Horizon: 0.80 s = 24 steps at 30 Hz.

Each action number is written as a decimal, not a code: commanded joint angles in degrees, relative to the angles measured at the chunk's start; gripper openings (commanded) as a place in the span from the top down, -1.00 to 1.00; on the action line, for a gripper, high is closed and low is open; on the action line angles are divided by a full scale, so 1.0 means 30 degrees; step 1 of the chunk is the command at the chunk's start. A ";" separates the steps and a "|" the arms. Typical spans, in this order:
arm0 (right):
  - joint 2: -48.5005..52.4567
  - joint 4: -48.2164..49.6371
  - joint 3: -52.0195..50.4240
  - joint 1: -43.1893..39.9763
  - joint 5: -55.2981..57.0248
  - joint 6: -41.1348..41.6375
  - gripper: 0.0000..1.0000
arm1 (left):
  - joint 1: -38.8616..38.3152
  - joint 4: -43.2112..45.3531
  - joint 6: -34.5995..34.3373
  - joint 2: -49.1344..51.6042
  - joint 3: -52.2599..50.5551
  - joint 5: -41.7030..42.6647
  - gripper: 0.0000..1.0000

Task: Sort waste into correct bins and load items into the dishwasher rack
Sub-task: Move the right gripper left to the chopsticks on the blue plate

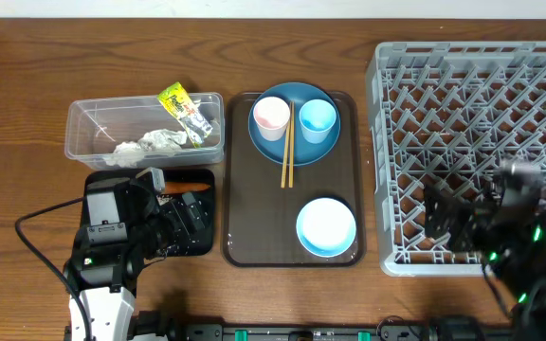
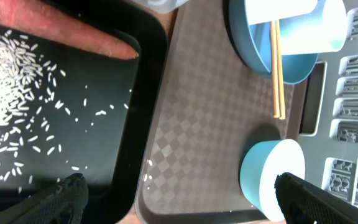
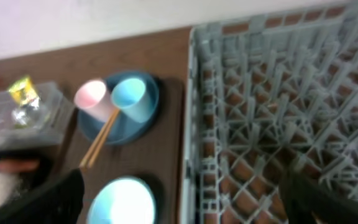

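The clear tub (image 1: 83, 123) holds the yellow-green wrapper (image 1: 184, 110) and crumpled white paper (image 1: 150, 144). The black tray (image 1: 207, 248) holds the orange carrot (image 1: 184, 187) and scattered rice (image 2: 17, 81). The brown tray carries the blue plate (image 1: 297, 144) with the pink cup (image 1: 271, 116), light blue cup (image 1: 318, 117) and chopsticks (image 1: 288, 152), and the white bowl (image 1: 326, 225). My left gripper (image 1: 192, 223) is open and empty over the black tray's right edge (image 2: 185, 205). My right gripper (image 1: 444, 220) is open and empty over the grey rack's (image 1: 482, 85) front left part (image 3: 182, 205).
The brown serving tray (image 1: 254, 218) lies between the black tray and the rack. The left arm's body (image 1: 112, 223) covers much of the black tray. A black cable (image 1: 36, 237) loops at the front left. The rack has no items in it.
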 commanded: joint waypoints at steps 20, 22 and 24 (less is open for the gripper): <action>1.0768 0.1574 0.4116 0.8422 0.0517 0.6084 -0.08 | 0.0102 -0.0029 0.0189 -0.0036 0.0299 -0.0189 -0.96; 1.1890 0.1829 0.4116 0.9588 0.2244 0.7220 0.01 | 0.0102 -0.0029 0.0189 -0.0036 0.0299 -0.0189 -0.96; 1.3143 0.2353 0.4116 1.0506 0.3111 0.7934 0.03 | 0.0102 -0.0029 0.0189 -0.0036 0.0299 -0.0189 -0.96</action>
